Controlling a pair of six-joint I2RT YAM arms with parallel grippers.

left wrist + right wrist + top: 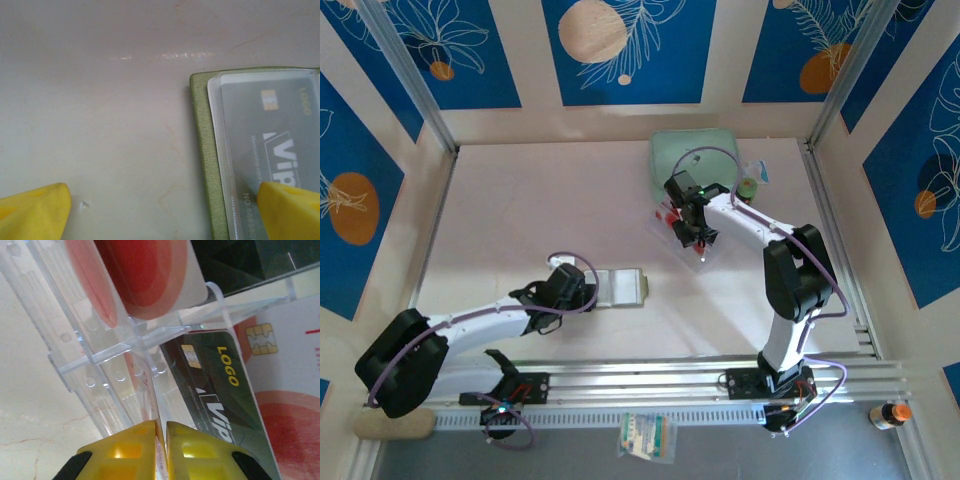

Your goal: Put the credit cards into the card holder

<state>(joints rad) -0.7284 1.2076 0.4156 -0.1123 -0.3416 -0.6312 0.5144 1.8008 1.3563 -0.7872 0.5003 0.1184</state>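
The olive-green card holder (620, 286) lies open on the table, a black credit card (280, 130) showing inside its clear sleeve. My left gripper (582, 290) stands open over its left edge (202, 150), one yellow finger (290, 210) above the sleeve and the other (35, 212) above bare table. My right gripper (698, 238) reaches into the clear plastic tray (90, 360) and is shut on a thin pale card (145, 390) with red marks, seen edge-on. In the tray beside it lie a black card (220, 385) and a pale card with a red round mark (290, 390).
A mint-green case (695, 160) sits behind the clear tray (672, 225), with a small bottle (748, 186) to its right. Metal rails (700, 375) run along the near edge. A packet (645, 437) and an orange bottle (890, 413) lie beyond the rails.
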